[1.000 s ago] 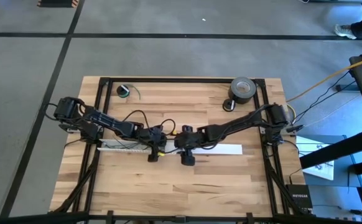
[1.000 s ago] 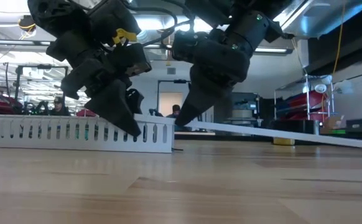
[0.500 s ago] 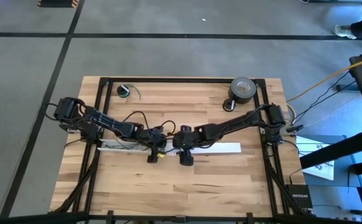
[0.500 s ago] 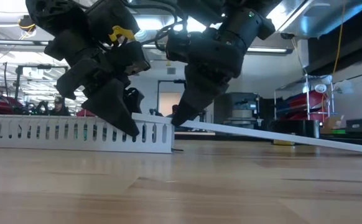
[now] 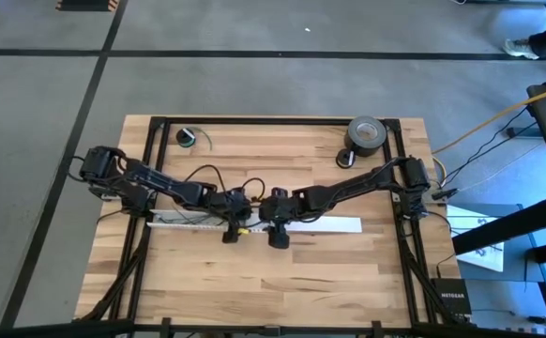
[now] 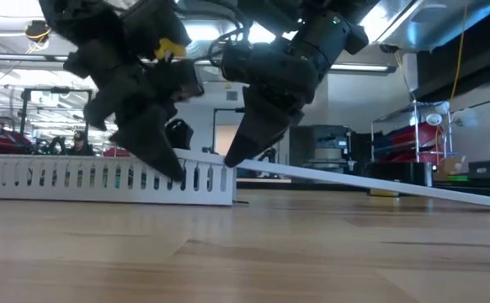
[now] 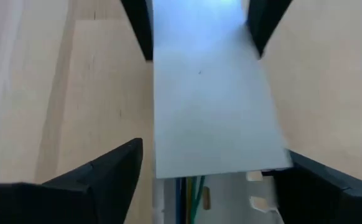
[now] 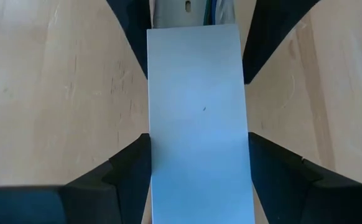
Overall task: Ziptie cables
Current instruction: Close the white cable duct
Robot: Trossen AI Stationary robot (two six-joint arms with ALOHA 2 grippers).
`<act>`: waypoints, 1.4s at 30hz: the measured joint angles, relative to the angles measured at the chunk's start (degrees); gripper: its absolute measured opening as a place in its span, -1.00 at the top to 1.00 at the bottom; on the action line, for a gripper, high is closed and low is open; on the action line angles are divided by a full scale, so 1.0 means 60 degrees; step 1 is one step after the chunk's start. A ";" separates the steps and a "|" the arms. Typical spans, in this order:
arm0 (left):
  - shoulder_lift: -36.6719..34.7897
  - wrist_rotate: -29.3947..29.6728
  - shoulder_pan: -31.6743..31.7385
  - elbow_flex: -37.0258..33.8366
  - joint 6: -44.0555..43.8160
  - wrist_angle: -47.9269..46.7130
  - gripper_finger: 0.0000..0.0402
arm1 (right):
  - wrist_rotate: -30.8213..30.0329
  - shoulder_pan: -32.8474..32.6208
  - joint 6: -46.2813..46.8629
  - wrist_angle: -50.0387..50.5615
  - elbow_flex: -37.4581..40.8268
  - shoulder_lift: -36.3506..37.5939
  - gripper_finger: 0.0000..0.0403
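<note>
1. Readable text: I only get "NETGEAR" on the flat black box (image 5: 452, 302) on the table's right front corner.
2. Left gripper (image 5: 233, 225) sits over the end of the long white slotted plastic duct (image 6: 102, 179); fingers (image 7: 103, 174) spread wide, clear of the duct on both sides, holding nothing.
3. Right gripper (image 5: 275, 223) straddles the flat white plastic cover strip (image 8: 196, 118), fingers (image 8: 128, 165) at both edges; I can't tell if it's clamped.
4. Thin green, blue and pale cables (image 7: 192, 198) lie inside the duct, under the cover's end.
5. Versus a second ago: left fingers have opened wider, right gripper has shifted towards the left one.
</note>
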State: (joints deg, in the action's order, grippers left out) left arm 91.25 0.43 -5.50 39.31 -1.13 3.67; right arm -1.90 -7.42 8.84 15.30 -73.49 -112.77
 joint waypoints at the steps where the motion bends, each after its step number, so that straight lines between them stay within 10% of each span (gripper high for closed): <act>1: -0.0121 -0.0004 -0.0003 0.0090 0.0008 -0.0201 -0.51 | 0.0001 0.0000 -0.0003 0.0023 0.0000 0.0000 -0.08; 18: -0.1702 0.0204 -0.0011 0.0226 -0.0208 -0.1115 -0.53 | 0.0037 -0.0004 -0.0028 0.0151 0.0025 0.0000 -0.08; 42: -0.0352 0.0501 0.0055 0.0208 -0.0146 -0.2418 -0.53 | -0.0039 0.0000 -0.0047 -0.0405 0.0091 0.0004 -0.08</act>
State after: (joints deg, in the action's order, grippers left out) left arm 89.14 3.43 -5.17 40.56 -2.00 -10.84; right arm -2.13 -7.42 8.55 12.87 -72.95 -112.75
